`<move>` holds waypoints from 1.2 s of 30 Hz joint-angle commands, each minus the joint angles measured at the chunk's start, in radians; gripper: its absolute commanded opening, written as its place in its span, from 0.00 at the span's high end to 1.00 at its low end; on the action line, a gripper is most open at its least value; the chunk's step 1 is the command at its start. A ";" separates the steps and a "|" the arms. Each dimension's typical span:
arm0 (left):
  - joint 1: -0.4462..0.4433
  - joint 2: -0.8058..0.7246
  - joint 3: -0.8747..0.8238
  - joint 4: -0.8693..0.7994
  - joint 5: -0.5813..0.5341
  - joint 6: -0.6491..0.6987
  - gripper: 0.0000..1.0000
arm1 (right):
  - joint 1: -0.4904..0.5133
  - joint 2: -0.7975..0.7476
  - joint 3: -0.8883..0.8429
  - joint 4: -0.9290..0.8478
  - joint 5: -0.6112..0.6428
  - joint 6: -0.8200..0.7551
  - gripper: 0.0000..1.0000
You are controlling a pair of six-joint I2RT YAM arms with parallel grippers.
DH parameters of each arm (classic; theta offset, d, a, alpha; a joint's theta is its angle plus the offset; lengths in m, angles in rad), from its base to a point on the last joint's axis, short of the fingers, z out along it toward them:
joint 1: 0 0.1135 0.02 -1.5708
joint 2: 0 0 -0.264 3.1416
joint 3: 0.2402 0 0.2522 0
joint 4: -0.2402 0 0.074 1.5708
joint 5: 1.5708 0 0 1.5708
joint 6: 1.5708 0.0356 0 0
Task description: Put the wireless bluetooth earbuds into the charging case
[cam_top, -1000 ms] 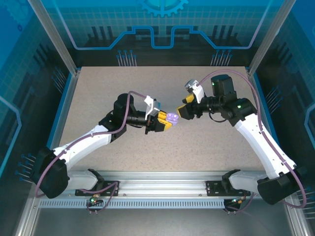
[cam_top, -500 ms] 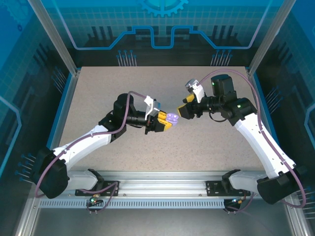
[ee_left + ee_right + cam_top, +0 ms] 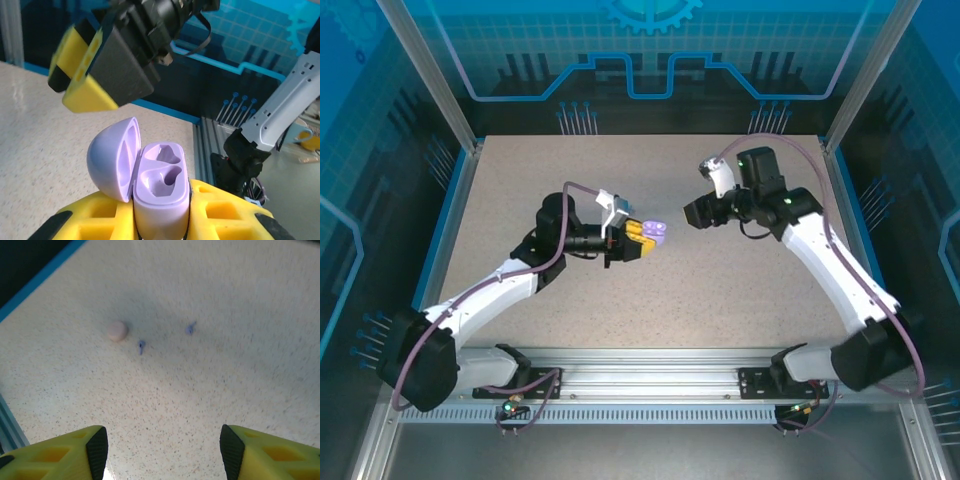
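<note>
My left gripper point(image 3: 642, 238) is shut on the base of a lilac charging case point(image 3: 656, 230), held above the middle of the table. In the left wrist view the case point(image 3: 161, 186) stands upright between the yellow fingers point(image 3: 226, 209) with its lid point(image 3: 111, 159) swung open to the left, and both sockets are empty. My right gripper point(image 3: 694, 212) hovers a short way to the right of the case, open and holding nothing. Its wrist view looks down between the open gripper point(image 3: 163, 447) at two tiny lilac earbuds point(image 3: 141, 346) point(image 3: 190, 329) lying apart on the table.
A small round pale pink case point(image 3: 117, 330) lies shut on the table just left of the nearer earbud. The right gripper's yellow and black fingers point(image 3: 102, 70) hang above the open case in the left wrist view. The speckled table point(image 3: 740, 290) is bounded by blue walls.
The left arm has drawn back to the left with the case. The right gripper has moved down and away, so the gap between the two has widened.
</note>
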 commanded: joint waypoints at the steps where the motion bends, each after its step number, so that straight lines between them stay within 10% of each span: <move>1: 0.042 -0.063 -0.040 0.062 -0.014 -0.077 0.88 | -0.007 0.114 0.042 0.002 0.000 0.062 0.39; 23: 0.130 -0.299 -0.192 -0.072 -0.111 -0.114 0.87 | 0.187 1.018 0.858 -0.195 0.168 0.260 0.55; 36: 0.130 -0.318 -0.200 -0.090 -0.111 -0.107 0.87 | 0.219 1.228 1.114 -0.258 0.260 0.337 0.60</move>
